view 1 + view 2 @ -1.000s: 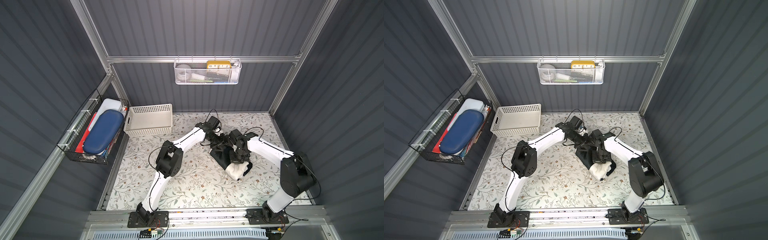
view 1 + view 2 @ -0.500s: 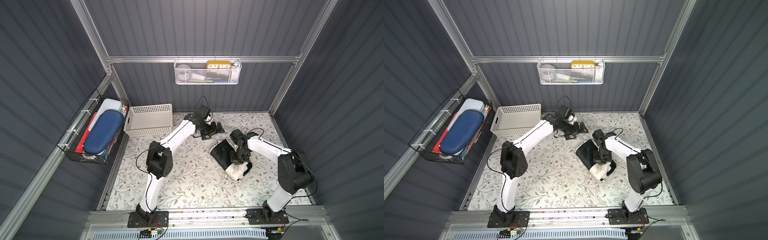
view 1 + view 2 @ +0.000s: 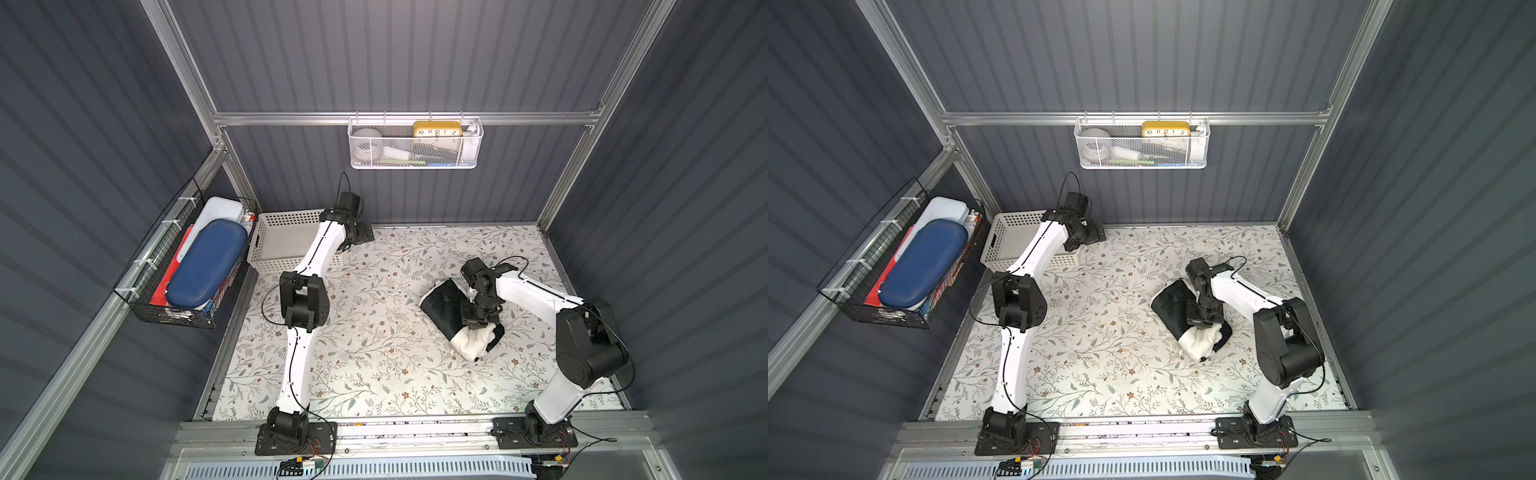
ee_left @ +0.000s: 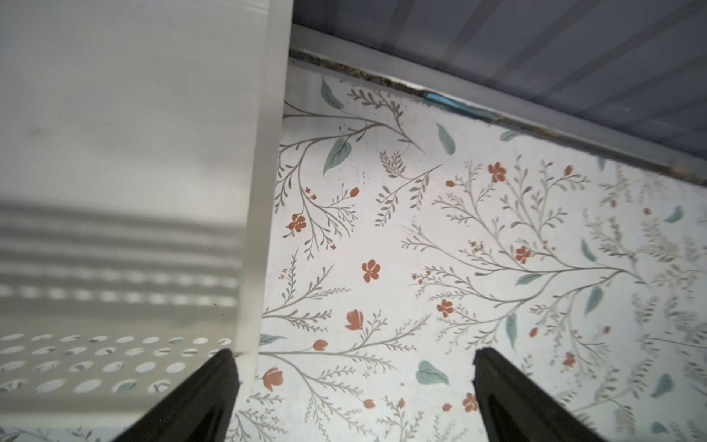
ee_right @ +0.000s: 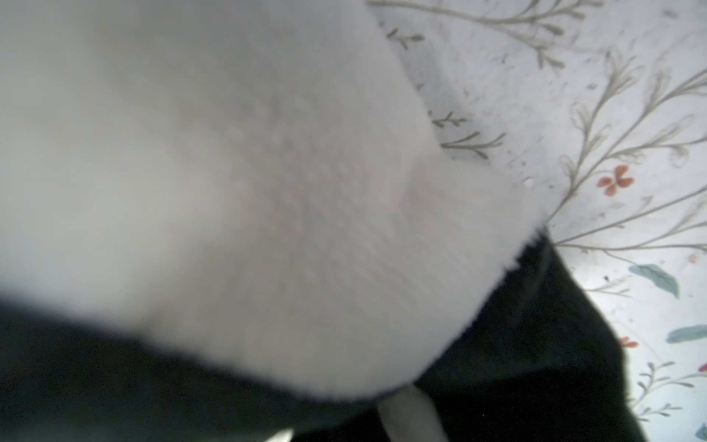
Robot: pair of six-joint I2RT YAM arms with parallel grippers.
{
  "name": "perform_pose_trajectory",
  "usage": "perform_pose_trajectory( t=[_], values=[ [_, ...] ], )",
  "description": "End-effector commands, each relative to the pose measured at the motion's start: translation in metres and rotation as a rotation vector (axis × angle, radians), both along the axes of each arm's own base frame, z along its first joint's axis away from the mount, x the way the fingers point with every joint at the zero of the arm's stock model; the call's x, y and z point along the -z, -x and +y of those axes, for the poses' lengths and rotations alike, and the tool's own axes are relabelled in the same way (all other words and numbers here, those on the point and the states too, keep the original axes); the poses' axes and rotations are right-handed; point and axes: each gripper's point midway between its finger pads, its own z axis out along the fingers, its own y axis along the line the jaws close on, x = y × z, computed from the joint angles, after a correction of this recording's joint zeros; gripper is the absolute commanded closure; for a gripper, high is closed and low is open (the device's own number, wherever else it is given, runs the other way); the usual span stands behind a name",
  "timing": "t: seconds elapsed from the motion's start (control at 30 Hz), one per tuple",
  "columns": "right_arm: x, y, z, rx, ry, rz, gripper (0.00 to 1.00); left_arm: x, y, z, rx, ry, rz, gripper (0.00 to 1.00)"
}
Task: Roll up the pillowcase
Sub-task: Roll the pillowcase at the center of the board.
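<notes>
The pillowcase (image 3: 442,303) (image 3: 1170,306) lies as a short thick bundle, black with a white end, on the right half of the floral cover in both top views. My right gripper (image 3: 474,325) (image 3: 1202,324) presses down into the bundle where black meets white, shut on the cloth, its fingertips buried. The right wrist view is filled by white and black plush of the pillowcase (image 5: 267,172). My left gripper (image 3: 362,236) (image 3: 1096,235) (image 4: 354,354) hangs open and empty at the back left, beside the white perforated basket (image 3: 282,245) (image 4: 264,191).
A black wire rack (image 3: 183,266) holding a blue case hangs on the left wall. A white mesh basket (image 3: 415,143) with a yellow clock hangs on the back wall. The back wall's metal rail (image 4: 535,126) runs close to the left gripper.
My left arm has pulled away from the pillowcase and swung to the back left by the basket, its jaws opening wide. The right gripper has stayed on the bundle.
</notes>
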Motion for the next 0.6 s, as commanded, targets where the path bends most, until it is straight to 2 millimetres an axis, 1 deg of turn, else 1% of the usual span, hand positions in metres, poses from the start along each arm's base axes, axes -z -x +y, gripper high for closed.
perform_pose_trajectory(
  t=[0.0, 0.03, 0.13, 0.17, 0.23, 0.3, 0.33, 0.37, 0.47, 0.5, 0.57],
  values=[
    [0.007, -0.001, -0.001, -0.008, 0.001, 0.015, 1.0, 0.001, -0.009, 0.004, 0.029, -0.093, -0.039, 0.01],
    [0.008, 0.0, -0.001, -0.008, -0.002, 0.016, 1.0, 0.005, -0.008, 0.014, -0.009, -0.131, -0.028, 0.01],
    [0.01, 0.004, -0.001, -0.01, -0.01, 0.019, 1.0, -0.007, -0.013, 0.024, -0.035, -0.179, -0.075, 0.01],
    [0.011, 0.004, 0.0, -0.011, -0.014, 0.02, 1.0, -0.013, -0.013, 0.026, -0.05, -0.18, -0.089, 0.01],
    [0.013, 0.005, 0.0, -0.012, -0.013, 0.028, 1.0, -0.033, -0.017, 0.025, -0.051, -0.167, -0.147, 0.01],
    [0.014, 0.005, 0.0, -0.012, -0.011, 0.029, 1.0, -0.051, -0.017, 0.031, -0.09, -0.166, -0.188, 0.01],
    [0.015, 0.005, 0.0, -0.011, -0.013, 0.034, 1.0, -0.057, -0.021, 0.029, -0.063, -0.169, -0.22, 0.01],
    [0.015, 0.004, 0.001, -0.013, -0.014, 0.034, 1.0, -0.052, -0.022, 0.029, -0.043, -0.159, -0.212, 0.01],
    [0.015, 0.003, 0.0, -0.015, -0.006, 0.029, 1.0, -0.011, -0.025, 0.037, -0.036, -0.154, -0.107, 0.01],
    [0.015, 0.003, 0.0, -0.017, -0.005, 0.032, 1.0, -0.001, -0.026, 0.035, -0.016, -0.151, -0.087, 0.01],
    [0.015, 0.001, 0.0, -0.018, -0.003, 0.034, 1.0, 0.011, -0.028, 0.035, -0.017, -0.151, -0.078, 0.01]
  ],
)
